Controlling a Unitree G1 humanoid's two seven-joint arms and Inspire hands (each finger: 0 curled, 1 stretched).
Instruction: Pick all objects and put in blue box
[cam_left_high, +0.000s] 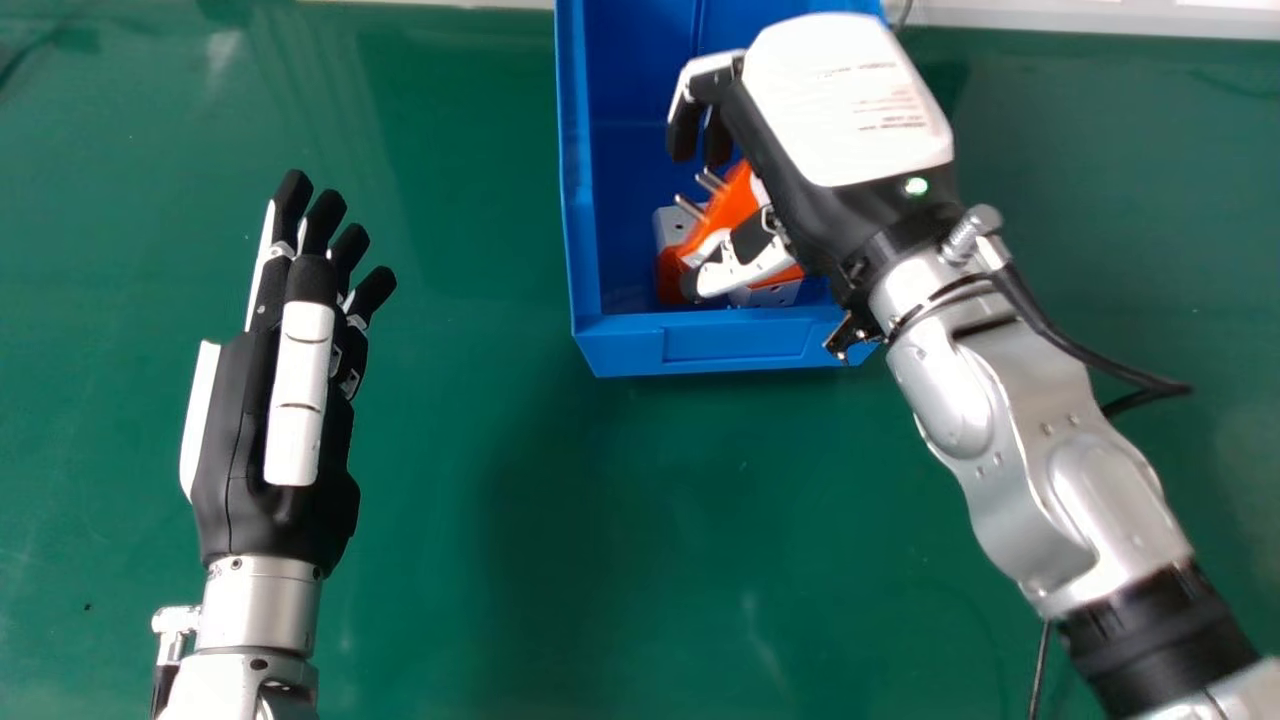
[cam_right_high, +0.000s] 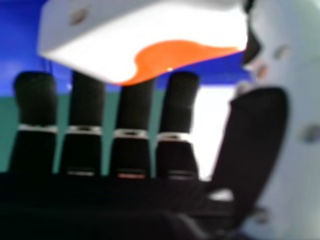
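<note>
Grip apparently holding: right hand (cam_left_high: 845, 110) closed on orange-and-white item (cam_left_high: 736, 202) in blue box (cam_left_high: 730, 345); next move requiring clean release.

Box beyond my left hand, items at its near end

The box (cam_left_high: 625, 350) sits on the table (cam_left_high: 450, 500), farther out and right of my left hand (cam_left_high: 270, 440). My right hand (cam_left_high: 845, 110) is over it; below, an upper item (cam_left_high: 732, 205) overlaps a lower item (cam_left_high: 668, 226).
</note>
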